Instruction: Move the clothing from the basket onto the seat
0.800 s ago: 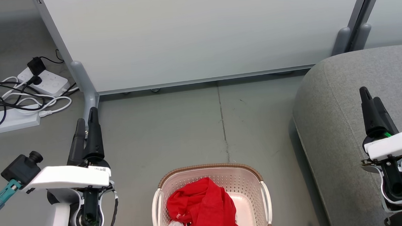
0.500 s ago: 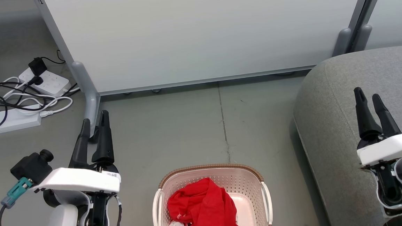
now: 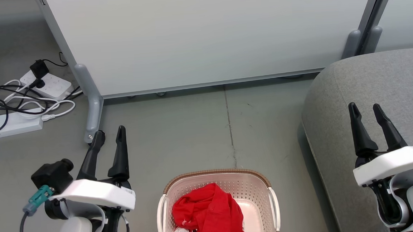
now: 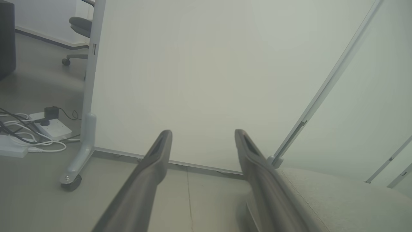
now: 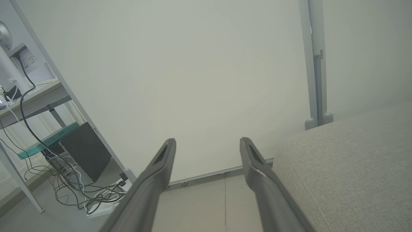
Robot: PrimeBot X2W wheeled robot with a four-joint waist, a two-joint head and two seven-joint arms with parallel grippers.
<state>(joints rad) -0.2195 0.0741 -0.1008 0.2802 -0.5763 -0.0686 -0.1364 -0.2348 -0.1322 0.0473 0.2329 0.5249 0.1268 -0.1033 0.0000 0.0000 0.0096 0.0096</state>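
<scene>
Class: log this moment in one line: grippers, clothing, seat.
left gripper: open, empty | right gripper: open, empty | clothing: in basket | seat: right of basket

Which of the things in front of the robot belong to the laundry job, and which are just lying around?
Job: red clothing, basket, grey seat, left gripper, right gripper, both open.
Lying about: power strips, cables, partition panel.
</scene>
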